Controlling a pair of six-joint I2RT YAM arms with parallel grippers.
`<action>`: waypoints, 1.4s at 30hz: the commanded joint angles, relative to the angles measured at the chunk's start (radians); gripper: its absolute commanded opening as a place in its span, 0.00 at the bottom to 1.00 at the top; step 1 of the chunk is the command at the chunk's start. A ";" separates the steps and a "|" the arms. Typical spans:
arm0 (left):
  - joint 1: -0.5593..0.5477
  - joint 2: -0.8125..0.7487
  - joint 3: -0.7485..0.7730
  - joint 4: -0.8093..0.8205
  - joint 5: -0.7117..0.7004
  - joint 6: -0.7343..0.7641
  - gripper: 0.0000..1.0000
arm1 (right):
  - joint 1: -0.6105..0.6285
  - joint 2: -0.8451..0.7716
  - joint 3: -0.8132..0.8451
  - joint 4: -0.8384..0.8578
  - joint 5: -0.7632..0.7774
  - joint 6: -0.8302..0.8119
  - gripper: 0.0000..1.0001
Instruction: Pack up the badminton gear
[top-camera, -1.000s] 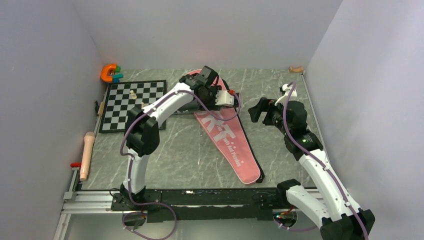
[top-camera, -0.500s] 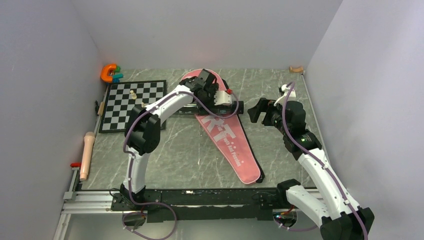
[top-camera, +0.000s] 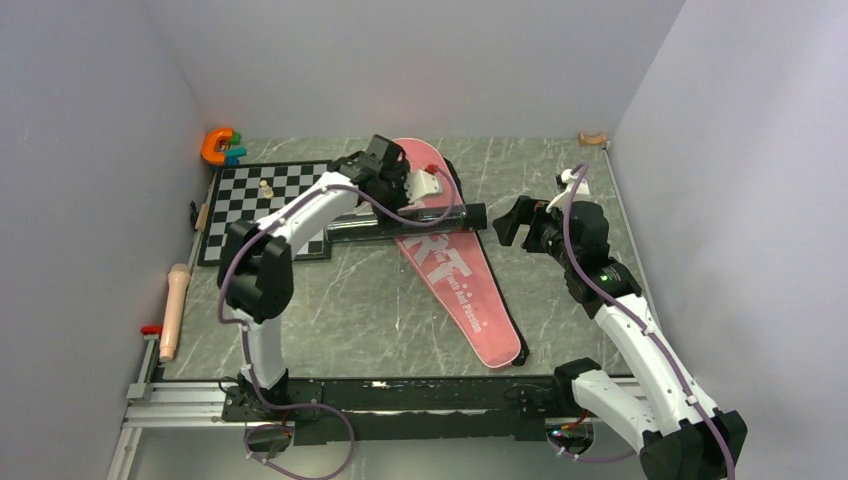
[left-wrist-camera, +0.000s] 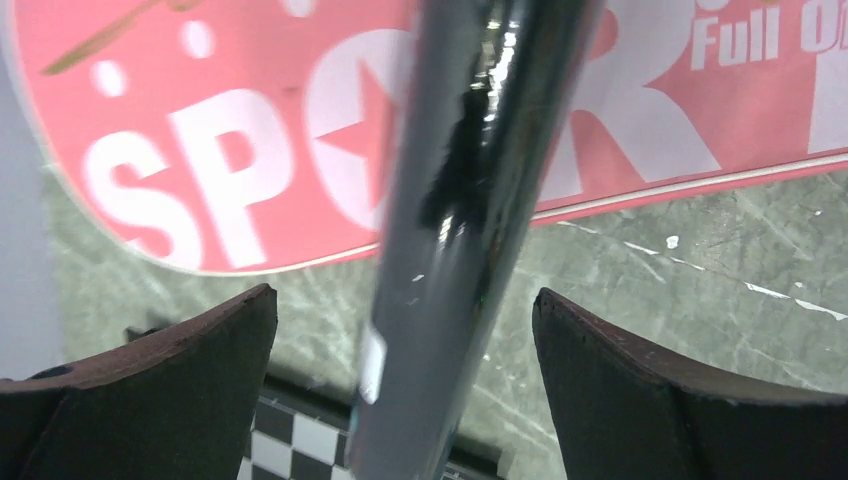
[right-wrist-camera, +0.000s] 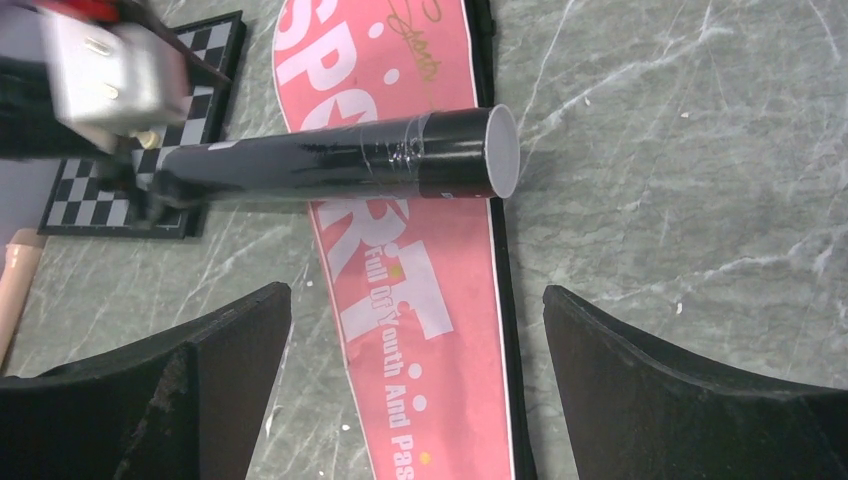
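The grey marble table (top-camera: 380, 310) carries the pink bag (top-camera: 455, 280) lettered "SPORT". In the top view its round head lies toward 12 o'clock and its narrow end points to about 5 o'clock, the same as 1 second ago.

The chessboard (top-camera: 250, 215) sits at 10 o'clock on the table, unmoved.

The black tube (top-camera: 460, 215) lies across the bag's head, running from 9 o'clock to 3 o'clock. Its 9 o'clock end reaches the near corner of the chessboard, and its pale round end sticks out past the bag's 3 o'clock edge. 1 second ago most of the tube was hidden under the left arm and its 3 o'clock end sat a little farther toward 12 o'clock. It has since shifted slightly toward 5 o'clock, and far more of its length is now bare.

The left gripper (left-wrist-camera: 402, 298) has swung toward 9 o'clock, from over the bag's head to the strip between bag and chessboard. Its fingers (left-wrist-camera: 180, 380) are spread wide and straddle the tube with a gap on each side.

The right gripper (right-wrist-camera: 417, 292) hangs at 3 o'clock of the tube's pale end, hardly changed. Its fingers (right-wrist-camera: 680, 400) are spread and hold nothing.
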 joint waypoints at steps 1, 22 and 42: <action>0.031 -0.149 -0.004 0.053 0.063 -0.080 0.99 | -0.004 0.027 0.007 0.026 -0.015 0.022 1.00; 0.657 -0.762 -0.500 0.186 0.427 -0.527 0.99 | -0.056 0.093 0.075 -0.064 0.190 0.023 1.00; 0.836 -0.984 -1.126 0.740 0.403 -0.660 0.99 | -0.114 0.173 -0.250 0.222 0.723 0.007 1.00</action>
